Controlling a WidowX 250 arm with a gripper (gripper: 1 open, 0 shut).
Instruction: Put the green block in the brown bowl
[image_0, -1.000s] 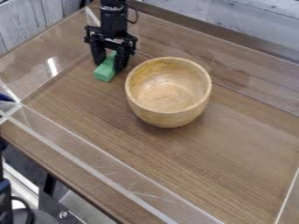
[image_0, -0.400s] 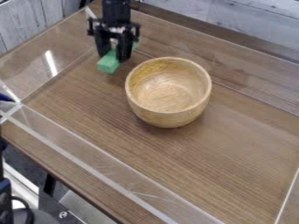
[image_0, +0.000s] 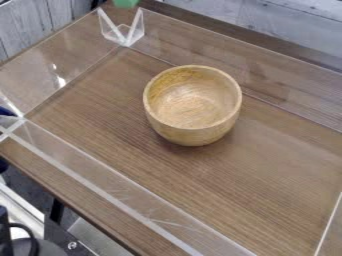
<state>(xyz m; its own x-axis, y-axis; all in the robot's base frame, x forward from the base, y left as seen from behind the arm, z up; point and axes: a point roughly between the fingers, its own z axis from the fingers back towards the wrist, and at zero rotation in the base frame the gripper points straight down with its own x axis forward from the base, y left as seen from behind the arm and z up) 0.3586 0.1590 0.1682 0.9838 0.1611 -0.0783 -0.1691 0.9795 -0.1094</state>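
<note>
At top edge, left of centre, green block (image_0: 126, 3) just visible, lifted clear of table (image_0: 267, 190). Gripper out of frame; jaw state cannot be told. Bowl (image_0: 193, 104) mid-frame, empty.

no part of the robot's body is visible.

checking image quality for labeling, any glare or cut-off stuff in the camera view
Camera view: white glare streaks on the clear wall at left; the brown bowl is sharp and evenly lit; the green block is cropped by the top edge, gripper out of frame.
</note>
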